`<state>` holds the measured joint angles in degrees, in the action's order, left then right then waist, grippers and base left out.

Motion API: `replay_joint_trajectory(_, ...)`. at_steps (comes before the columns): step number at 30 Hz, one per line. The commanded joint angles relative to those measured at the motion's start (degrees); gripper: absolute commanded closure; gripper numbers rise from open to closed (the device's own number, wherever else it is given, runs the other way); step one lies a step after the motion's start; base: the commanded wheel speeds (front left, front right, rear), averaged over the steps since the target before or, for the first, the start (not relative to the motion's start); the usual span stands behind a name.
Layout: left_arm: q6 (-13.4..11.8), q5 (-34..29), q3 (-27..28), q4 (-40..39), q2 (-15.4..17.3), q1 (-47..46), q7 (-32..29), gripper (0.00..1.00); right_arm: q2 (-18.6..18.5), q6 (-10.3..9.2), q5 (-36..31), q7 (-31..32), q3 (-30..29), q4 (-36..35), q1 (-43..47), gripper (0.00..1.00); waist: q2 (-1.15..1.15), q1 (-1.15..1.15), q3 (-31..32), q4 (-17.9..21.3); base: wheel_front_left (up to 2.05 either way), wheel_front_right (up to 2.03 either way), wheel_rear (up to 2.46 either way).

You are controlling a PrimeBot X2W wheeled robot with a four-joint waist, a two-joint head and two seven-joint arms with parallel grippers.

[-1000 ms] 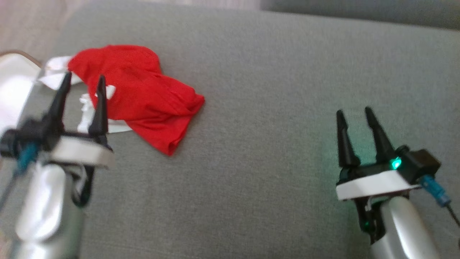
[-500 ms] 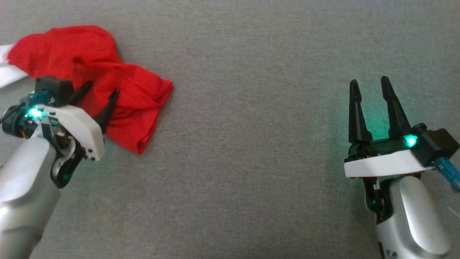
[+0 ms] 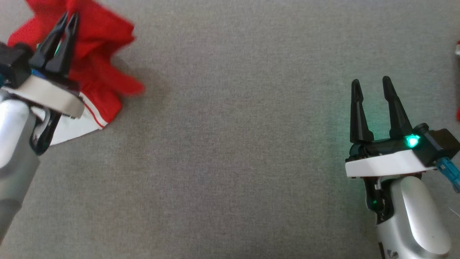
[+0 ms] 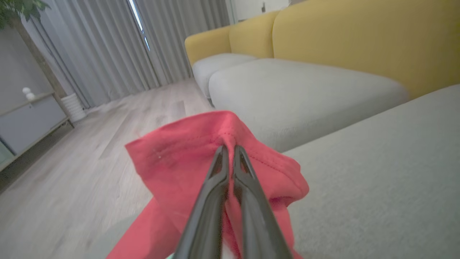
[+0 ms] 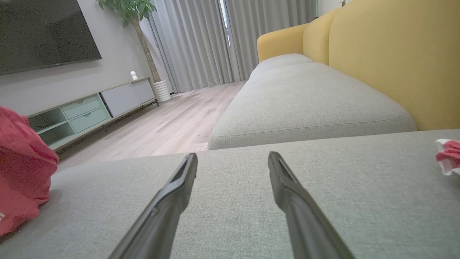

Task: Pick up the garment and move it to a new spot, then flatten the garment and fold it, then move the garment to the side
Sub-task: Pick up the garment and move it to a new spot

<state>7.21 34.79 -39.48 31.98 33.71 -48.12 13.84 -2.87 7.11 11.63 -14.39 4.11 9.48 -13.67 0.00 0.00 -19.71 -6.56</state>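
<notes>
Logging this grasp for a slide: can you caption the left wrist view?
Left gripper shut on a stitched edge of the red garment, grey cushion and yellow sofa back behind.

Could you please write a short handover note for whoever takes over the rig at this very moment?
Left gripper: shut on the red garment, pinching a stitched edge. The cloth is bunched under it at the left end of the grey cushion.
Right gripper: open, holding nothing, over bare cushion.
Done: garment grasped.
Left: carry it to a new spot, flatten it, fold it, move it to the side.
</notes>
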Motion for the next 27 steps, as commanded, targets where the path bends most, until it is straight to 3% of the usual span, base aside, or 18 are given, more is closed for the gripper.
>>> replay_joint_trajectory(1, -0.6, -1.9, 3.5, -3.8, 3.4, -2.9, 0.9, 1.0, 0.0, 0.37, 0.5, -0.6, 1.5, -1.6, -0.7, 0.0, 0.0, 0.0, 1.5, 0.7, 0.0, 0.0, 0.0)
replay_joint_trajectory(9, -0.4, -8.9, 4.6, -21.8, 4.3, -0.8, 1.1, 1.0, 0.0, 0.37, 2.9, -0.6, 2.9, -1.1, -0.3, 0.0, 0.0, 0.0, 4.9, 4.3, 0.0, 0.0, 0.0)
replay_joint_trajectory(17, 0.2, -7.9, -3.3, -31.2, 5.1, -2.4, -5.6, 1.0, 0.0, 0.37, 6.0, -0.6, 5.2, -2.2, -1.2, 0.0, 0.0, 0.0, 4.7, 12.2, 0.0, 0.0, 0.0)
replay_joint_trajectory(20, 0.2, -7.4, -6.1, -31.9, 4.9, -4.2, -7.3, 1.0, 0.0, 0.37, 6.9, -0.6, 6.1, -2.7, -1.8, 0.0, 0.0, 0.0, 3.8, 14.7, 0.0, 0.0, 0.0)
replay_joint_trajectory(23, 0.3, -4.8, -13.0, -30.0, 3.2, -9.1, -8.9, 1.0, 0.0, 0.37, 8.9, -0.6, 7.6, -3.4, -2.8, 0.0, 0.0, 0.0, 2.0, 19.1, 0.0, 0.0, 0.0)
replay_joint_trajectory(24, 0.3, -4.4, -14.6, -28.6, 2.6, -10.6, -8.8, 0.66, 0.0, 0.37, 9.2, -0.6, 7.8, -3.5, -2.9, 0.0, 0.0, 0.0, 1.7, 19.9, 0.0, 0.0, 0.0)
replay_joint_trajectory(25, 0.3, -4.0, -15.7, -26.6, 2.1, -12.2, -8.5, 0.0, 0.0, 0.37, 9.6, -0.6, 8.0, -3.6, -3.1, 0.0, 0.0, 0.0, 1.4, 20.6, 0.0, 0.0, 0.0)
replay_joint_trajectory(27, 0.3, -4.6, -16.7, -21.7, 1.4, -15.4, -7.4, 0.0, 0.0, 0.37, 10.0, -0.6, 8.2, -3.8, -3.3, 0.0, 0.0, 0.0, 0.9, 21.4, 0.0, 0.0, 0.0)
